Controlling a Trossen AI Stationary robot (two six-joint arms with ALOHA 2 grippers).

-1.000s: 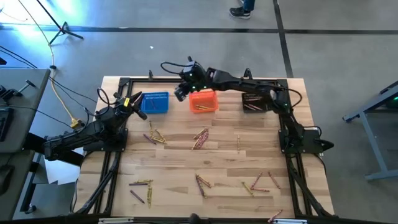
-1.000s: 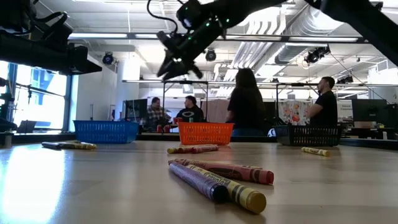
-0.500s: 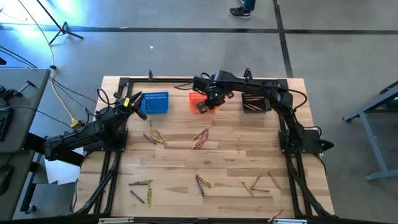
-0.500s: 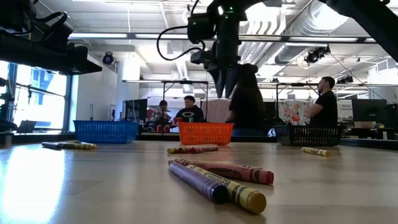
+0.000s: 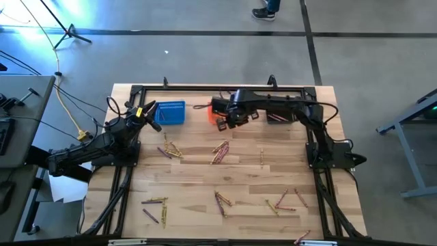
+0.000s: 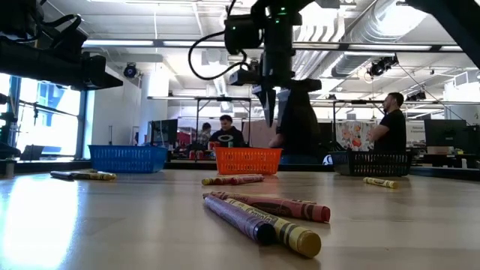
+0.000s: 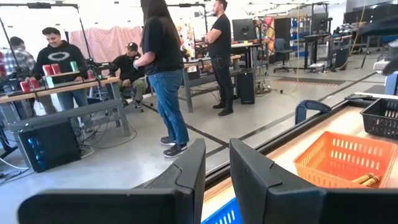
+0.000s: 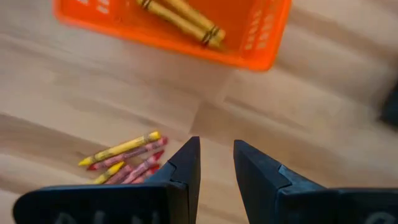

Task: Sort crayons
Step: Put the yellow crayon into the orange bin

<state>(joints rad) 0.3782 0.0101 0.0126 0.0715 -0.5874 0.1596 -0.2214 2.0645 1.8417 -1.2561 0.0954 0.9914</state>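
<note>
1. Right pincer [image 5: 223, 123]: above the orange basket [image 5: 213, 109] near the tabletop's [image 5: 191, 171] far edge, fingers slightly parted, holding nothing.
2. Left pincer [image 5: 151, 116]: beside the blue basket [image 5: 171, 113], fingers slightly parted, empty.
3. Crayons [image 5: 220, 152]: scattered mid-tabletop and toward the near edge; yellow ones [image 8: 180, 15] in the orange basket.

Three mesh baskets [image 5: 170, 112] stood in a row along the table's [image 5: 232, 179] far edge — one to the left, one in the middle, one to the right. The middle basket [image 8: 261, 37] held crayons [image 8: 180, 18]. The right gripper [image 5: 225, 121] hung above that basket's near side; the left gripper [image 5: 151, 116] sat just left of the left basket. Loose crayons [image 5: 220, 152] lay scattered nearer — a cluster at centre, more toward the near edge.
</note>
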